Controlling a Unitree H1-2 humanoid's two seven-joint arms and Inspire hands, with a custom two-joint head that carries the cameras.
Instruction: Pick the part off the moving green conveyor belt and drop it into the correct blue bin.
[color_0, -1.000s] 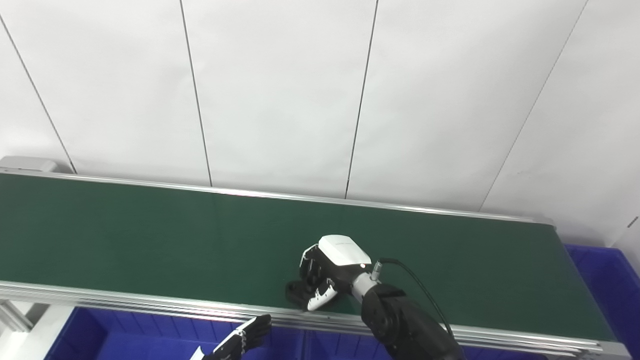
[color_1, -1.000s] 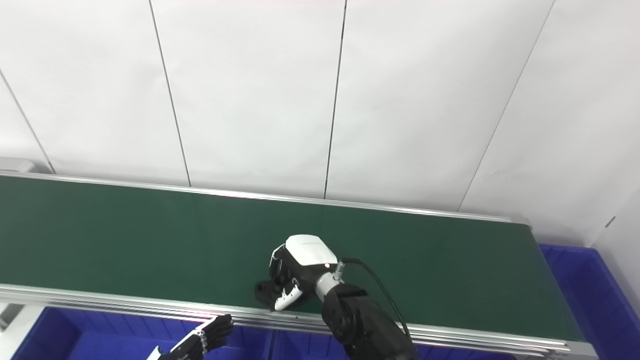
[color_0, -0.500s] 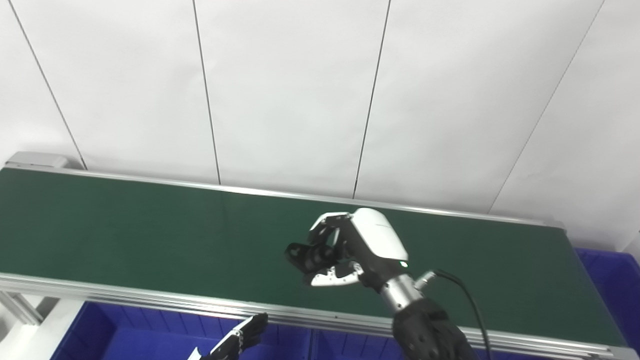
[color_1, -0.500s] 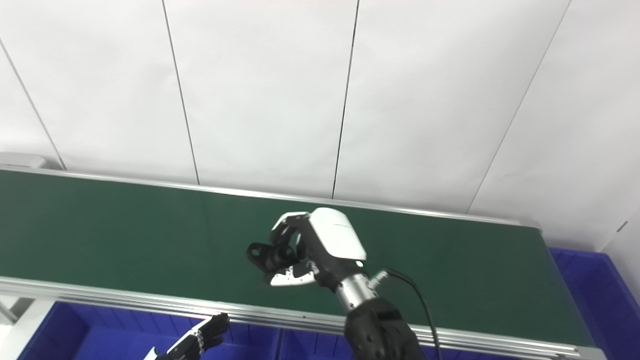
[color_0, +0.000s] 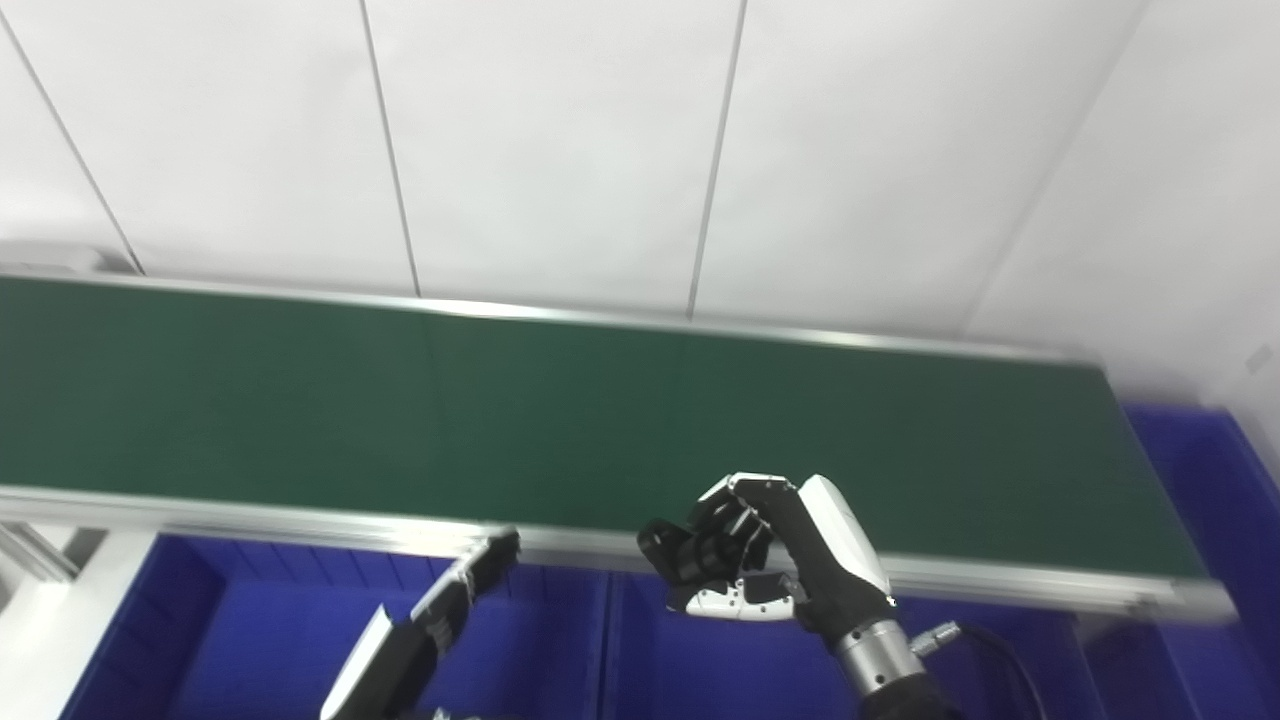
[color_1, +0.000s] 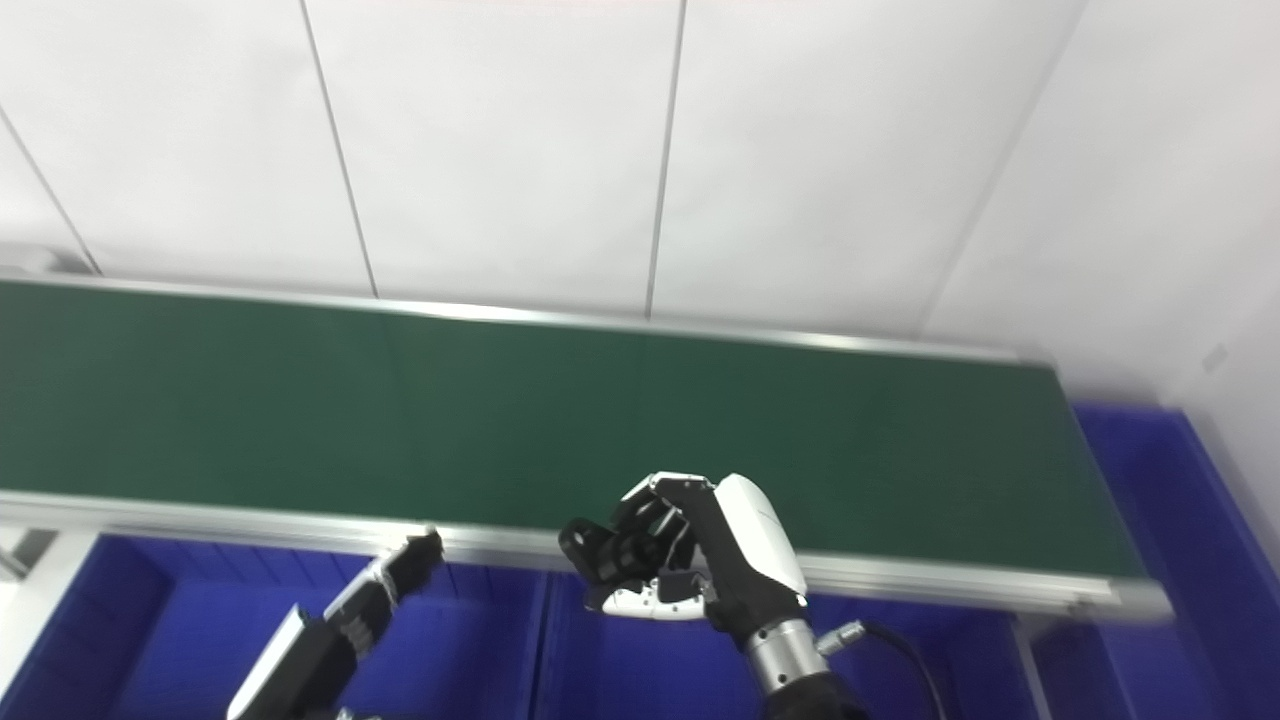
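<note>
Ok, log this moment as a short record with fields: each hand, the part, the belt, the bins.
right hand: shut on the black part, raised over the belt's near rail
black part: held in the fingers, off the belt
left hand: fingers straight, holds nothing, over a bin
green conveyor belt: nothing lying on it in view
blue bins: in front of the belt, below its near rail, and one at its right end; contents not visible
</note>
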